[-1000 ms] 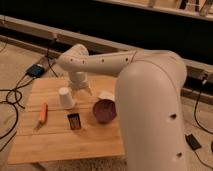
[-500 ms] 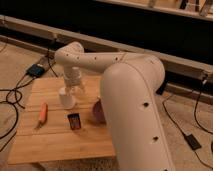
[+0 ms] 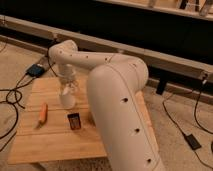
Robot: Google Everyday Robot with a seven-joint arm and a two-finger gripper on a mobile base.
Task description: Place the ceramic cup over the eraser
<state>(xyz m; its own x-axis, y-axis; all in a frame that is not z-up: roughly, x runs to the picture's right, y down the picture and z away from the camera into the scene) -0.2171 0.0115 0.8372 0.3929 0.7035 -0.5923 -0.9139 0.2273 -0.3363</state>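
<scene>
**Gripper above cup, eraser uncovered**

Ceramic cup (image 3: 68, 100): small, plain white, no handle, tapered. It stands upright on the wooden table (image 3: 50, 145), in the left-centre part of the top. Only its lower body shows clearly; the top part merges with the gripper hardware above it.

Gripper (image 3: 67, 89): points straight down, directly above the cup, its tip higher than the cup's top. Fingers are spread apart and released, not clenched. They sit above the cup's top, with the cup below them. Whether they touch the cup wall is unclear. The cup's base is on the table, not lifted.

Eraser (image 3: 74, 120): small dark block with an orange-tan mark on its face. It lies on the table just in front of the cup and slightly to the camera's right, apart from it and not covered.

An orange stick (image 3: 43, 113) lies on the table to the camera's left of the eraser, well clear of the cup. The big white arm (image 3: 117, 100) fills the middle of the view and hides the table's right side.
</scene>
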